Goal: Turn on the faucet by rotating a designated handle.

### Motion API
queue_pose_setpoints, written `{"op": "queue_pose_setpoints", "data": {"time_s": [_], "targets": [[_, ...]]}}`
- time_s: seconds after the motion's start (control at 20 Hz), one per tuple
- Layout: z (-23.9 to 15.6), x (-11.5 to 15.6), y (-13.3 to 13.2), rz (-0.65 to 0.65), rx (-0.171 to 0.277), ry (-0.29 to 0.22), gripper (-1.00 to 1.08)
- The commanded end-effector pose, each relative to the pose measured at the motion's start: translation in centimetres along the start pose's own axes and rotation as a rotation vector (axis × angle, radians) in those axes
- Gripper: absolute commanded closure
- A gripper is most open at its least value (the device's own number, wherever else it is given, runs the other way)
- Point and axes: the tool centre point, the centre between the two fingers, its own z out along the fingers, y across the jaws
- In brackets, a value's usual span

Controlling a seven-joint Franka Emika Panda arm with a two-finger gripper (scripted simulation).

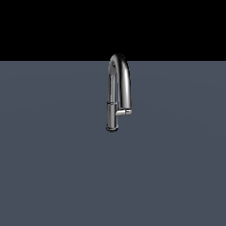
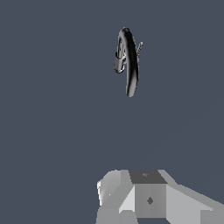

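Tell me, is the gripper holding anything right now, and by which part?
Nothing is held. The gripper sits far from the faucet, and its handle is untouched. The fingers are not clearly visible.

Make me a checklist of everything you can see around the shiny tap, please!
Surface: a plain grey-blue floor, flat and bare around the tap.
Job's things: the faucet stands upright with a high arched spout; the handle sticks out sideways toward the exterior view's right, low on the body. Nothing touches either.
Clutter: nothing seen.
Grippers: the gripper shows only partly at the edge of the wrist view, well apart from the faucet; open or shut cannot be told. It is not in the exterior view.
Cables: nothing seen.
Surroundings: a black background beyond the floor, nothing else.
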Motion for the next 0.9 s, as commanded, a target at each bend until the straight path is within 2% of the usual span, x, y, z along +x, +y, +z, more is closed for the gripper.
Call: {"op": "queue_pose_setpoints", "data": {"time_s": [0.0,0.45,0.85], "targets": [[0.0,0.0,0.0,0.0,0.0,0.0,1.08],[0.1,1.1,0.0,0.022,0.021,-0.026,1.08],[0.5,3.9,0.0,0.08,0.075,-0.094,1.08]]}}
